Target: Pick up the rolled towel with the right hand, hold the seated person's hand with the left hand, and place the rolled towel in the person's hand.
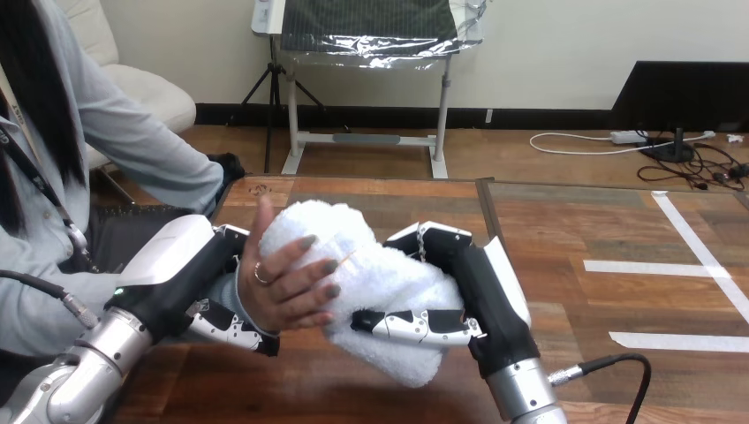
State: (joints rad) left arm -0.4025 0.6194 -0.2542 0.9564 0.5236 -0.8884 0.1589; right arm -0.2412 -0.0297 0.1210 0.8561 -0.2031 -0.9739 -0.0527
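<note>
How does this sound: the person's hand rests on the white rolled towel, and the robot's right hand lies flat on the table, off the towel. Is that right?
Not quite. The right hand is not flat on the table: the head view shows its fingers curled round the white rolled towel, holding it up. The person's hand does rest on the towel.

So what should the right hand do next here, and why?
Probably ease the right hand open. The person's hand is already wrapped round the rolled towel, with the left hand curled round the person's wrist, while the right hand's fingers clamp the towel's lower edge.
</note>
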